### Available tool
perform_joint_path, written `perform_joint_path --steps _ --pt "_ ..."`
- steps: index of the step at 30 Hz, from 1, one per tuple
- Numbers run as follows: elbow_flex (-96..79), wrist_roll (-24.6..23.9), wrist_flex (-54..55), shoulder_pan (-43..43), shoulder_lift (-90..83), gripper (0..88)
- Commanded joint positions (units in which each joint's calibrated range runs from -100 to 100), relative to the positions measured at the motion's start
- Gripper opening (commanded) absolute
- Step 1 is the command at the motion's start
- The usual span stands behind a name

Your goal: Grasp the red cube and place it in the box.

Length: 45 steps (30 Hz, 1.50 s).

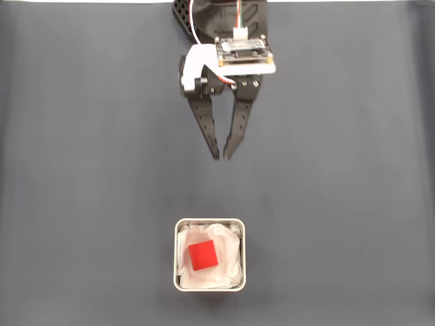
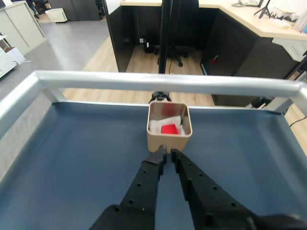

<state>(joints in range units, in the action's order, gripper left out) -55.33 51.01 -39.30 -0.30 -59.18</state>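
Inside box (image 1: 238,227): red cube (image 1: 202,255); pincer (image 1: 221,155) w/ tips nearly together.

The small bright-red cube (image 1: 202,256) looks matte and smooth, sitting on crumpled white soft lining (image 1: 228,268) inside the square pale metal tin (image 1: 209,222). Dark grey tabletop (image 1: 81,170) is matte. Black gripper (image 1: 221,155) fingers look like dull plastic; brushed aluminium rail (image 2: 158,82) has a sheen.
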Motion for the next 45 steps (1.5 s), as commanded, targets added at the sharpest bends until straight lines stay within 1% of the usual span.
perform_joint_path --steps 1,5,10,13,22,29,37,45 --pt "-14.28 -0.24 0.04 -0.13 -13.00 0.0" --pt "-28.33 -0.78 -5.21 -0.13 -25.91 0.0" --pt "-39.19 -1.95 -19.47 -0.06 -37.96 0.0" --pt "-42.20 -2.59 -25.86 0.30 -40.56 0.0" --pt "-44.48 -3.08 -36.19 1.15 -40.64 0.0" --pt "-44.48 -3.61 -36.27 1.01 -40.64 0.0" --pt "-44.48 -2.25 -36.44 0.94 -40.64 0.1" --pt "-44.48 -2.25 -36.44 0.94 -40.64 0.1"
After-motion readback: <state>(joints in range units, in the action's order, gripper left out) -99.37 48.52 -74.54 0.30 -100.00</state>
